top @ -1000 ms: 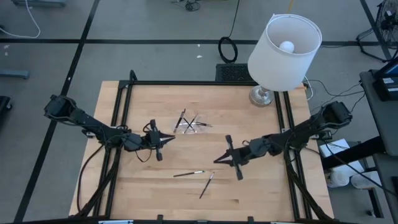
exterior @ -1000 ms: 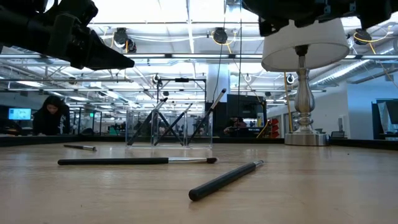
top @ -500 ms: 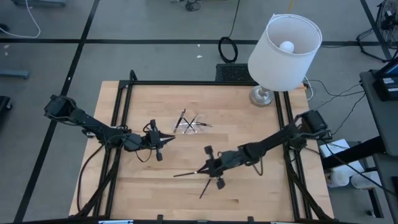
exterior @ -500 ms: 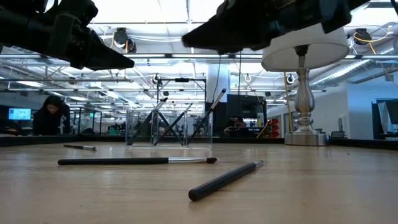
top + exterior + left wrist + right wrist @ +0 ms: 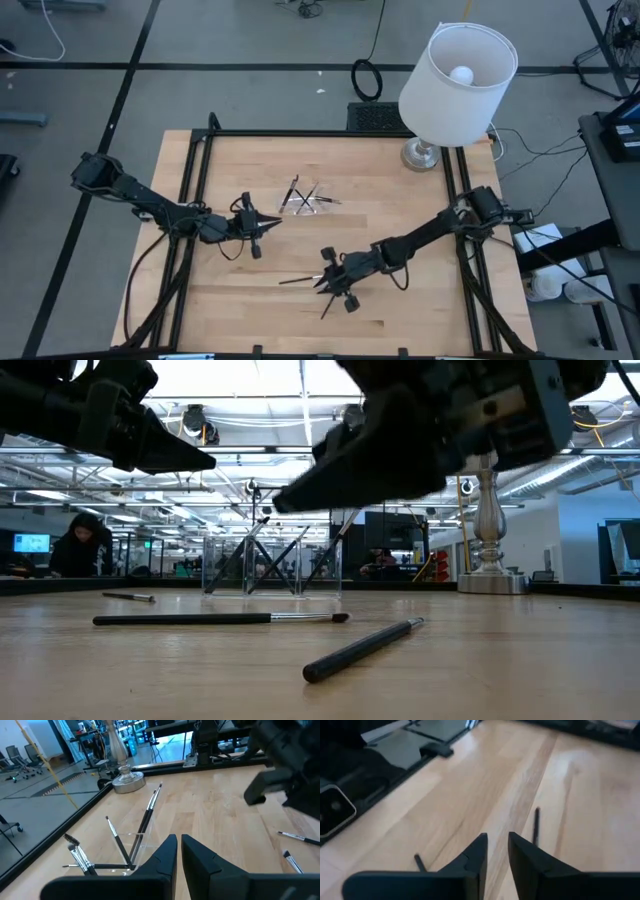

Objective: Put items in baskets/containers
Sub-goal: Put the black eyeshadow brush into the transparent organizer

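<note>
Thin dark stick brushes with pale metallic tips: two loose ones lie on wooden worktop, lower centre of high view. Longer brush lies near level; shorter brush lies at a slant. Several more stand crossed in clear shallow plastic container, upper centre.

Right tool hovers at longer brush's tip end, just above shorter brush; fingers slightly apart, nothing between them. Left tool hangs left of container, fingers with narrow gap, empty. White-shaded lamp upper right.
</note>
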Tool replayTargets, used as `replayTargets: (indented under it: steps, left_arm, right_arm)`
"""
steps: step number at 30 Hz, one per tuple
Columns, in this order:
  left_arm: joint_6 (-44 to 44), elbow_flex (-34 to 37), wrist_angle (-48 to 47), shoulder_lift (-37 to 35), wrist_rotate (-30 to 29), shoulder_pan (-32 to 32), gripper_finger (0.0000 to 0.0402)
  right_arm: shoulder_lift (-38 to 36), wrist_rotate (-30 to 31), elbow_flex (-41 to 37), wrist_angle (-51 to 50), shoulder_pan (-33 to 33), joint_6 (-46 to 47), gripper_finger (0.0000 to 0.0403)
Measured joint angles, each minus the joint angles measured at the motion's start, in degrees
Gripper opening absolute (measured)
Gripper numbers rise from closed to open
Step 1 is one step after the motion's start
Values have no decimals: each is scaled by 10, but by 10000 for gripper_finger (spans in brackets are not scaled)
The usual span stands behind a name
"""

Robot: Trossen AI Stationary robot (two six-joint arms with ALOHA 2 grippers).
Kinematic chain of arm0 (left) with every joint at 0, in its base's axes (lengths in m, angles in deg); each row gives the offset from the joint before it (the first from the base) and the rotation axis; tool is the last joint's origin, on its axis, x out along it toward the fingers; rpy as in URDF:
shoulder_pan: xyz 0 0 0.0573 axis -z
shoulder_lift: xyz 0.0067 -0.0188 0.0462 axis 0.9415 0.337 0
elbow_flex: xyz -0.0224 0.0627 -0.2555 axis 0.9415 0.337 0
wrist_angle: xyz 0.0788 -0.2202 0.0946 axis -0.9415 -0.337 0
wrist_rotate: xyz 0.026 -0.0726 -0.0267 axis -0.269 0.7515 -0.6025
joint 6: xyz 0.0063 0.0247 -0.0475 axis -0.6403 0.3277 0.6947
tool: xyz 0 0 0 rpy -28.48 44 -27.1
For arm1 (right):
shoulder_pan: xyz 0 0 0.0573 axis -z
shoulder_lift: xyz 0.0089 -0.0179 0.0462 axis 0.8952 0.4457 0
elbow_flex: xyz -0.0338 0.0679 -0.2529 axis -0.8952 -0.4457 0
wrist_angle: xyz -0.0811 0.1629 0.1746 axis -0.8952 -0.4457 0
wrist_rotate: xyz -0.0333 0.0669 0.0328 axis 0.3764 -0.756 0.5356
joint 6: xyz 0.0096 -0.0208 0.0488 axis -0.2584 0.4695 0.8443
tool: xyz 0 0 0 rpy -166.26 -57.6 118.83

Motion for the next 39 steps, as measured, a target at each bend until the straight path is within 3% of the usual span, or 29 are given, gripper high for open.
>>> replayTargets:
  steps: [11,18,32,39]
  left_arm:
    - [0,0,-1,0,0,0,35]
    - [0,0,-1,0,1,0,35]
    - [12,0,-1,0,2,0,35]
    - [13,0,-1,0,2,0,35]
  right_arm:
    - [21,5,0,-47,7,51,115]
    - [2,74,-1,-139,5,8,113]
    - [1,90,-1,-179,6,22,116]
    - [24,104,0,-151,12,28,116]
